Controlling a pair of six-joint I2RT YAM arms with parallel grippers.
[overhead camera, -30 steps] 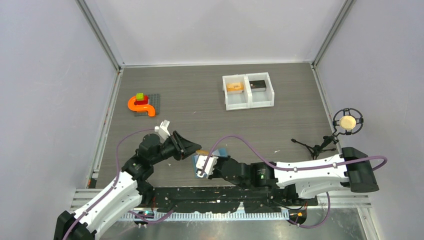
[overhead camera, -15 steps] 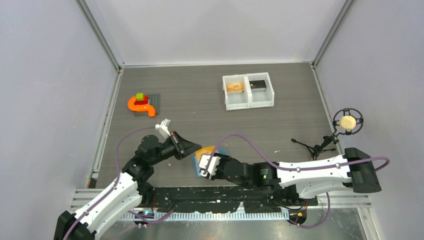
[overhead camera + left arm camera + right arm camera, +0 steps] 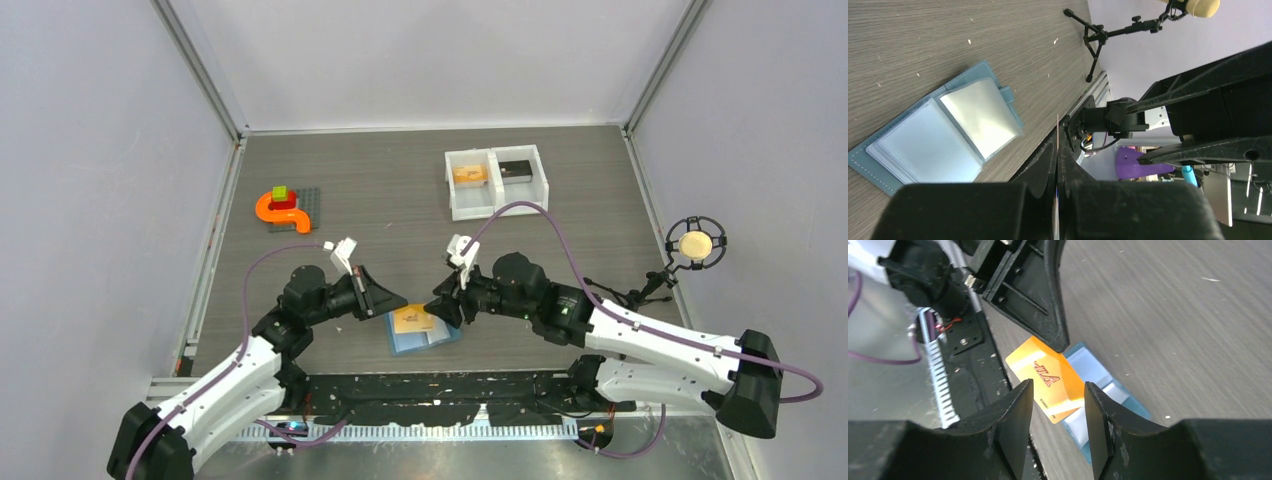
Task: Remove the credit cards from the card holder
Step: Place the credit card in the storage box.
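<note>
The light-blue card holder (image 3: pixel 432 339) lies open on the table near the front edge, and its clear pockets show in the left wrist view (image 3: pixel 943 142). My left gripper (image 3: pixel 398 302) is shut on a corner of an orange-yellow credit card (image 3: pixel 410 319) and holds it just above the holder. In the right wrist view the card (image 3: pixel 1048 377) hangs over the holder (image 3: pixel 1103 382). In the left wrist view it shows only as a thin edge (image 3: pixel 1057 131) between the jaws. My right gripper (image 3: pixel 1058 386) is open and empty above the card, and it also shows in the top view (image 3: pixel 438 308).
A white two-compartment tray (image 3: pixel 497 205) at the back holds an orange card (image 3: pixel 468 173) and a dark card (image 3: pixel 516 168). An orange curved toy (image 3: pixel 281 212) sits on a grey plate at the left. A microphone on a stand (image 3: pixel 695 243) is at the right.
My right gripper has let go of the card holder, risen and turned. The orange card has come further out, and my left gripper has closed on it.
</note>
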